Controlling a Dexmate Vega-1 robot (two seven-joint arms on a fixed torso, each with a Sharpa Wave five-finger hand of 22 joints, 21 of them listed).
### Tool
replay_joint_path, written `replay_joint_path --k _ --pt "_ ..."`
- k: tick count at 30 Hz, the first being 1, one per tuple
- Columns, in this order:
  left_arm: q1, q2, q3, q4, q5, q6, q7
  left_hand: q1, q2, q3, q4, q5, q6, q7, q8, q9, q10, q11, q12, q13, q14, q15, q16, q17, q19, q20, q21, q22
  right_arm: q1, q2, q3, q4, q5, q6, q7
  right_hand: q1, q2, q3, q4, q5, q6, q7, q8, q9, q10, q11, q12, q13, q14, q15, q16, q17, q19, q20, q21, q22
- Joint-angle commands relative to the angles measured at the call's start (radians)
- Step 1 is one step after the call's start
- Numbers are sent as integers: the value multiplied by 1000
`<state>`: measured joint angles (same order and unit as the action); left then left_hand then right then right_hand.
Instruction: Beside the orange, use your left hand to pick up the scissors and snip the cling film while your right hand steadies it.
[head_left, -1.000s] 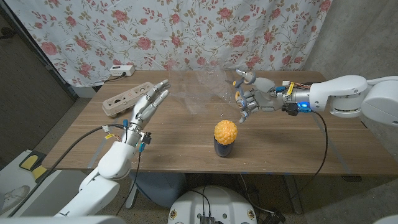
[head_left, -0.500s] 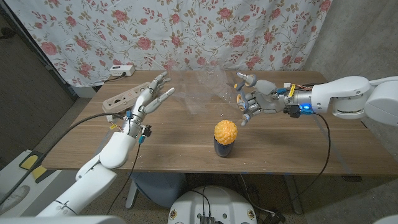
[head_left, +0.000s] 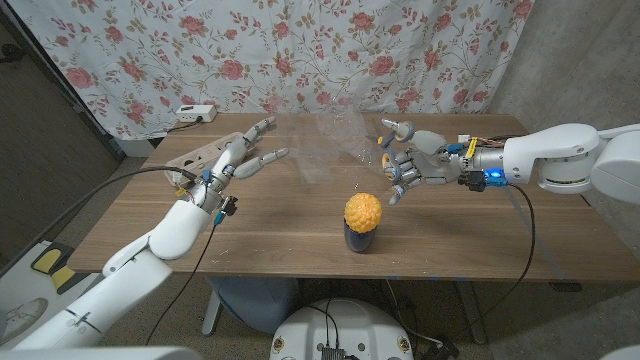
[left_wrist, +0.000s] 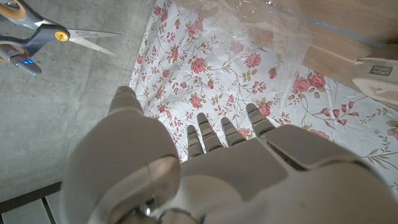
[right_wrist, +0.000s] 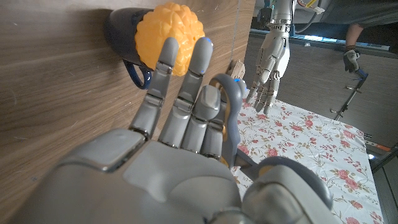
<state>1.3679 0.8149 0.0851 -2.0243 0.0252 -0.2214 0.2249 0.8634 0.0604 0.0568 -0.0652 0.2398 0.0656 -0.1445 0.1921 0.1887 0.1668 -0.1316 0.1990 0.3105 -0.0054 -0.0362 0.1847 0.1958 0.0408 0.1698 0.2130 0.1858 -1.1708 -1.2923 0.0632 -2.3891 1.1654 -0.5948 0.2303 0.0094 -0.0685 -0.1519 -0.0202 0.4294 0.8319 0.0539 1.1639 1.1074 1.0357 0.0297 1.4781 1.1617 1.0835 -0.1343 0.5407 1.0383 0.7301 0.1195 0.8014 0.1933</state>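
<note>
Orange (head_left: 363, 211) single on one dark cup (head_left: 359, 238), left hand (head_left: 243, 160) fingers spread wide, right hand (head_left: 408, 162) holding scissors (right_wrist: 231, 118)

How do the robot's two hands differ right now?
The left hand has its fingers straight and spread and holds nothing; the right hand has its fingers curled around the grey handles of the scissors. The left hand is over the table's far left part, while the right hand is nearer the orange. Both reach inward toward the cling film between them.

cling film between hands — orange (head_left: 363, 211) on cup (head_left: 359, 238) mid-front
</note>
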Motion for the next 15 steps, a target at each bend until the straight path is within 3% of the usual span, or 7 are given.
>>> replay_joint_path --k 1,2,11,15 --pt "0 86 20 -100 238 247 35 -1 -13 -6 -5 -8 -13 -4 -3 4 -24 4 -5 0 -16 -2 -2 2 -6 6 -8 3 9 9 -8 0 -11 -6 3 3 8 -188 180 6 56 45 195 58 14 0 -8 -7 2 -6 14 9 8 3 -7 3" --pt "0 94 27 -111 270 272 40 -5 -15 -8 -4 -9 -18 -8 -4 4 -24 4 -4 -1 -17 -2 -1 2 -6 6 -8 3 11 9 -11 0 -13 -5 3 3 10 -188 180 6 59 44 187 43 9 -2 3 14 5 -8 12 2 9 3 -9 3" --pt "-34 138 85 -131 367 393 13 -22 -24 -17 -1 -14 -15 -9 1 5 -21 -3 6 -3 -38 -15 -3 0 -6 -4 -7 3 33 13 -54 17 -25 8 10 5 14 -187 179 7 58 43 188 49 13 -2 -6 1 3 -12 16 1 14 3 -14 3" --pt "-53 151 115 -125 404 444 8 -20 -24 -16 -5 -14 -40 -9 -6 7 -67 5 -6 -7 -43 -15 -2 -3 -5 -7 -6 3 36 8 -54 14 -28 13 9 6 15 -187 179 7 59 42 188 51 14 -5 -5 3 3 -10 18 1 15 3 -17 4"
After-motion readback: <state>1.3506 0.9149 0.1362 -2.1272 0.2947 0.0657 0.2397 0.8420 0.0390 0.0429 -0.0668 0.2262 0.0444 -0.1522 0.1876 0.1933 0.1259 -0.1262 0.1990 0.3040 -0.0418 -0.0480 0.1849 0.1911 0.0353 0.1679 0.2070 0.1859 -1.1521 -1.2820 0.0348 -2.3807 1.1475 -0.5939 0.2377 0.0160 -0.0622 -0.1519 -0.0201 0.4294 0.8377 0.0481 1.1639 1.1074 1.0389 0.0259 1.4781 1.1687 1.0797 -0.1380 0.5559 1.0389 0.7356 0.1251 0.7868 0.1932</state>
